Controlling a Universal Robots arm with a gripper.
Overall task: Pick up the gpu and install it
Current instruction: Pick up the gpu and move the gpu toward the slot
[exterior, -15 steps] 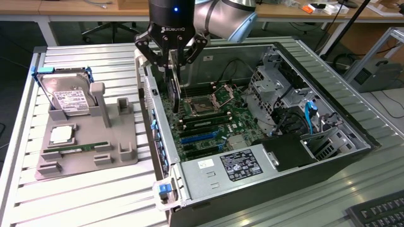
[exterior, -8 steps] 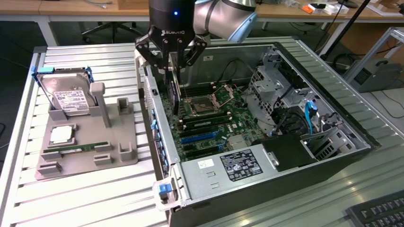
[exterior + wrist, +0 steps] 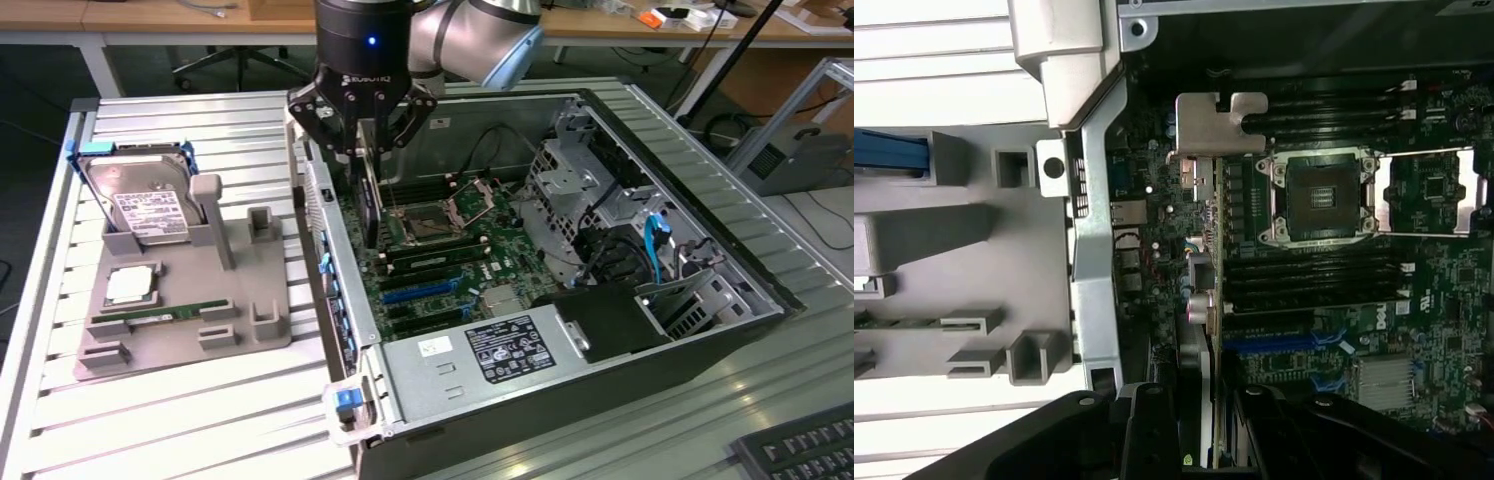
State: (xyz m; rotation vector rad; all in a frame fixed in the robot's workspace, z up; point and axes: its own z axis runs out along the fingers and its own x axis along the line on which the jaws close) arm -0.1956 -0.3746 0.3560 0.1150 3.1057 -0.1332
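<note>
The gpu hangs inside the open computer case, over the motherboard near the rear wall. Its long axis is roughly level, with the silvery bracket at the far end. It is probably light and stiff but fragile, so best held by its bare edges. The gripper clamps its 2 fingers on the upper edge.

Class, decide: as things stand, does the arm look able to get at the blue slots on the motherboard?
Probably yes: the case lies open, the gripper holds the gpu above the motherboard, and nothing covers the blue slots.
</note>
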